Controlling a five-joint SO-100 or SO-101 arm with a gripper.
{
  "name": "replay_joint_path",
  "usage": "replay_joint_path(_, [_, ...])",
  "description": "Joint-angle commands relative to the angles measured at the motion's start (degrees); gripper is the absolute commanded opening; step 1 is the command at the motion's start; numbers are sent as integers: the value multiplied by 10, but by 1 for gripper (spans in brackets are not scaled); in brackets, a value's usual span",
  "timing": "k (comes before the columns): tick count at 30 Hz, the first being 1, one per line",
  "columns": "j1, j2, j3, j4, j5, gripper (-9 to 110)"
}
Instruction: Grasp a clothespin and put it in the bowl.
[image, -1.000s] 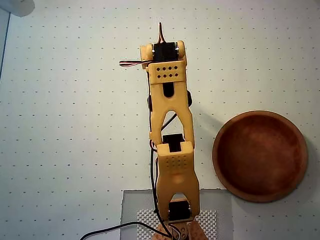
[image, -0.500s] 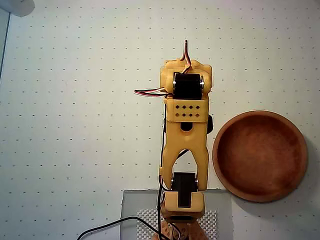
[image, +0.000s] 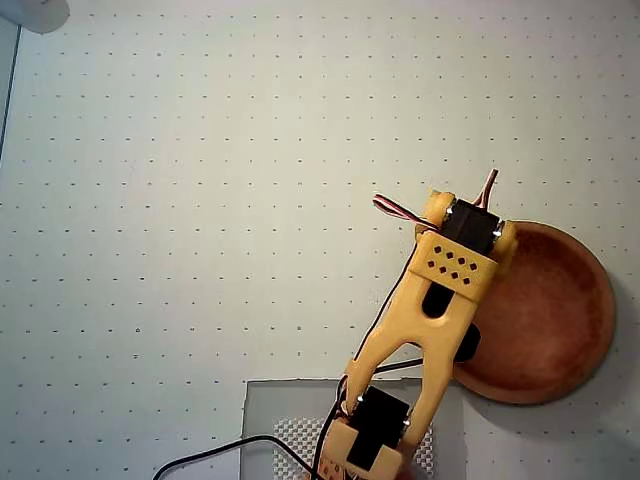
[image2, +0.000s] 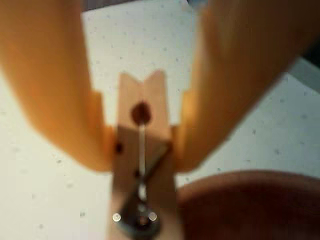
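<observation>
**Wooden pin carried to the bowl's edge**

Orange claw (image2: 142, 150) is clenched on the clothespin (image2: 142, 145), pinching its sides so it hangs secure. Just below-right in the wrist view lies the bowl (image: 560, 330) on the dotted worktop (image: 180, 200); release looks premature.

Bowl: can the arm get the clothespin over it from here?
Probably yes. The gripper is shut on the clothespin, the bowl looks empty, and the arm already overlaps its left rim in the overhead view, with nothing between.
</observation>
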Motion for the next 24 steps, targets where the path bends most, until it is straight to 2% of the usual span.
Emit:
replay_joint_path(1, [15, 37, 10, 16, -9, -3])
replay_joint_path(12, [82, 28, 25, 14, -11, -3])
replay_joint_path(19, [142, 25, -5, 13, -67, -3])
replay_joint_path(24, [185, -44, -25, -1, -91, -3])
